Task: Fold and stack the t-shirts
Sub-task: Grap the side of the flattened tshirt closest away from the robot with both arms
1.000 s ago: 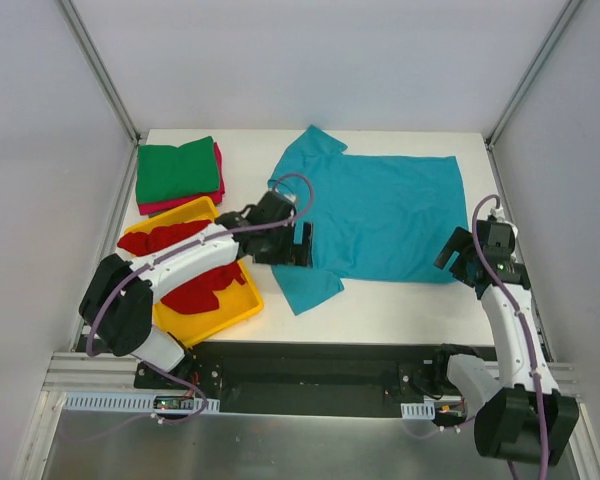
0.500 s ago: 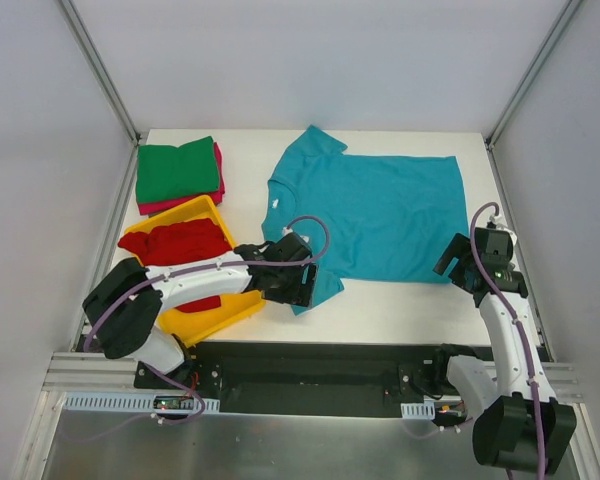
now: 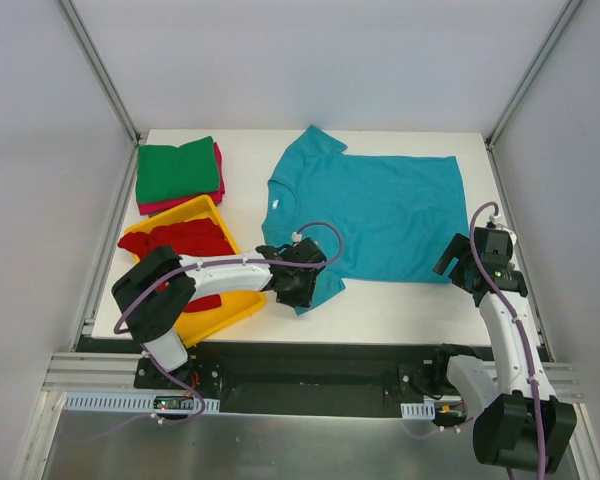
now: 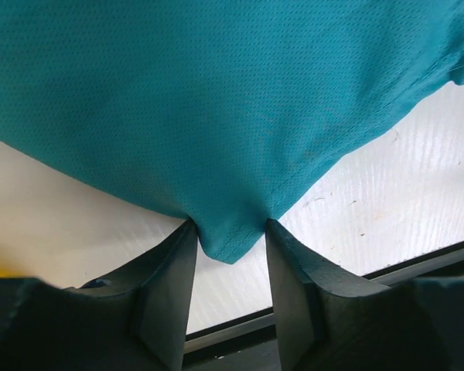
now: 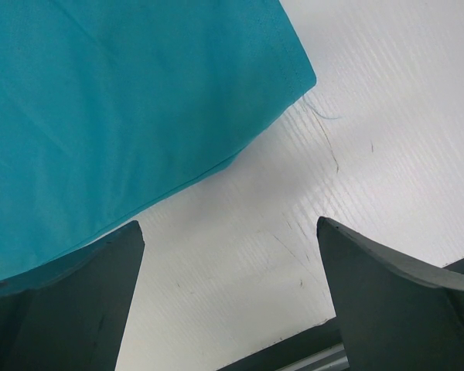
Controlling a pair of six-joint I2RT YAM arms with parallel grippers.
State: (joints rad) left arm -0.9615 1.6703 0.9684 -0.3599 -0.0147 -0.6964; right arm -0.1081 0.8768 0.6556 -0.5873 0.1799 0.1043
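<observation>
The left gripper [image 4: 228, 232] is sitting with its fingers parted on either side of the near sleeve tip of the teal shirt [image 3: 385, 210], not clamping it. The shirt is lying spread flat on the white table [image 3: 400, 300], to the right of the yellow tray [image 3: 232, 306] holding red shirts [image 3: 178, 240]. The right gripper [image 5: 228, 226] is hovering wide open and gripping nothing at the shirt's near right hem corner, while a folded green shirt [image 3: 175, 170] is resting on a pink one [image 3: 158, 208] in the far left corner.

One tray [image 3: 215, 318], at least four t-shirts [image 3: 390, 205] [image 3: 175, 170] [image 3: 165, 207] [image 3: 180, 240]
</observation>
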